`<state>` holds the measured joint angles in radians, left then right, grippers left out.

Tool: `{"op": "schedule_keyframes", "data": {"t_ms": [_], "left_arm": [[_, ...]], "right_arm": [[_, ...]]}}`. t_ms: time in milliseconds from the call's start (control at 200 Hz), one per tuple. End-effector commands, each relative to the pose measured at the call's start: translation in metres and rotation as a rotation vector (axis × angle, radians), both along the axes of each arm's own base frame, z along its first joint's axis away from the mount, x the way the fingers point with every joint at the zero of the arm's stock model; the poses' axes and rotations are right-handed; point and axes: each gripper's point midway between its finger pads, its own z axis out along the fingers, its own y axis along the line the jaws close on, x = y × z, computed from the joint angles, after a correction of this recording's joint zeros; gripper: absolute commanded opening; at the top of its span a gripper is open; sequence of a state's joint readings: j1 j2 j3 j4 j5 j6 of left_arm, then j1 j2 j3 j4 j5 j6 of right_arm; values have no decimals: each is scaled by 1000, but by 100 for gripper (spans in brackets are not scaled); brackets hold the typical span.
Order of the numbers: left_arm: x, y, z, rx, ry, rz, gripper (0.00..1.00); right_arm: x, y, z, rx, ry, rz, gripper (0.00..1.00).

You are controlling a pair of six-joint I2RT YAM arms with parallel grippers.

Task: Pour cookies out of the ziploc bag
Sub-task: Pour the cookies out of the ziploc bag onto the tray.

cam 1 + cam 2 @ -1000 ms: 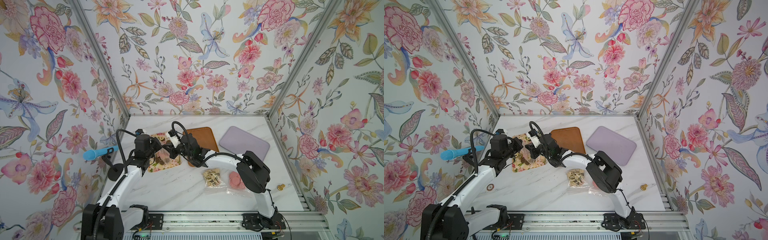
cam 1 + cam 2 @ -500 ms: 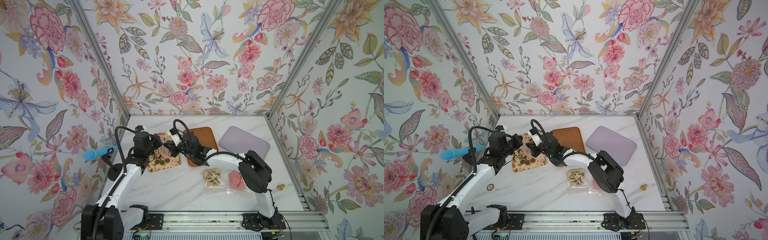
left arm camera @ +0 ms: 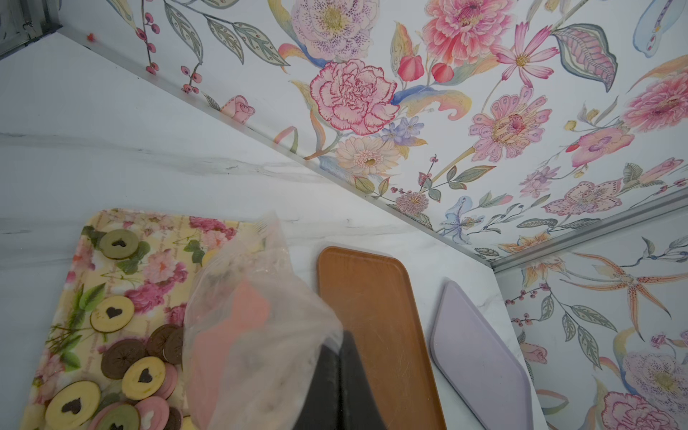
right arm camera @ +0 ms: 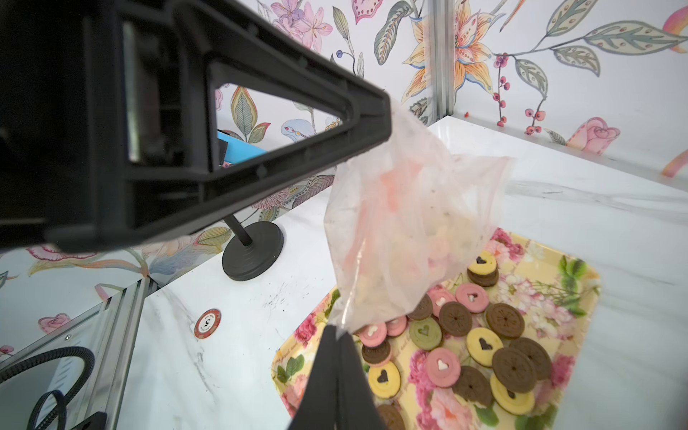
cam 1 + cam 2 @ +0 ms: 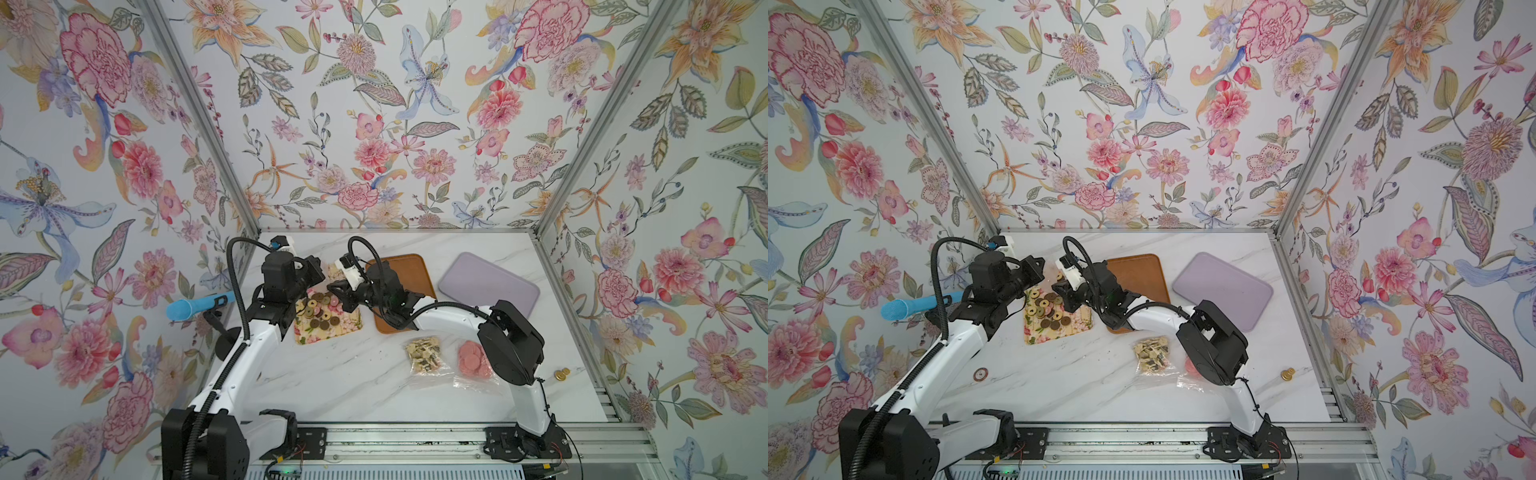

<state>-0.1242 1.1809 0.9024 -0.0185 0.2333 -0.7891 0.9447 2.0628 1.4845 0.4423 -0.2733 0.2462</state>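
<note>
Both grippers hold up a clear ziploc bag (image 3: pixel 253 327) (image 4: pixel 402 238) over a floral tray (image 5: pixel 345 328) (image 4: pixel 580 283). My left gripper (image 3: pixel 337 337) (image 5: pixel 322 270) is shut on one edge of the bag. My right gripper (image 4: pixel 337 331) (image 5: pixel 332 286) is shut on a lower corner. The bag hangs crumpled and looks nearly empty, with pink blurs showing through the film. Cookies (image 5: pixel 320 309) (image 5: pixel 1048 309) (image 4: pixel 484 346) (image 3: pixel 141 372) lie scattered on the tray below: dark brown, yellow-beige, pink and green rounds with heart cut-outs.
A brown tray (image 5: pixel 399 291) and a lilac tray (image 5: pixel 488 286) lie to the right. Nearer the front lie a bag of small beige and dark pieces (image 5: pixel 424 353) and a bag of pink discs (image 5: pixel 471 359). A blue-topped stand (image 5: pixel 195 305) and a poker chip (image 5: pixel 980 375) are at the left.
My left gripper has moved up and slightly toward the back wall, my right has barely moved, with the bag still between them. More cookies show on the tray than before.
</note>
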Motion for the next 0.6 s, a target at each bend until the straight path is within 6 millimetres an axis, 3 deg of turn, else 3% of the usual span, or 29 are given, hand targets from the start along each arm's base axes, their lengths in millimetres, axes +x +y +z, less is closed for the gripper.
{"op": "schedule_keyframes", "data": {"t_ms": [0,240,390,596], "left_arm": [[-4,1,1,70,17,-36,0],[-15,5,1,149,18,-56,0],[-27,14,8,235,12,-48,0],[-50,31,1,373,76,-23,0]], "right_arm": [[4,-1,7,29,-16,3,18],[5,-15,11,51,-9,-17,27],[5,-41,11,54,6,-54,29],[4,-72,8,29,25,-87,32]]}}
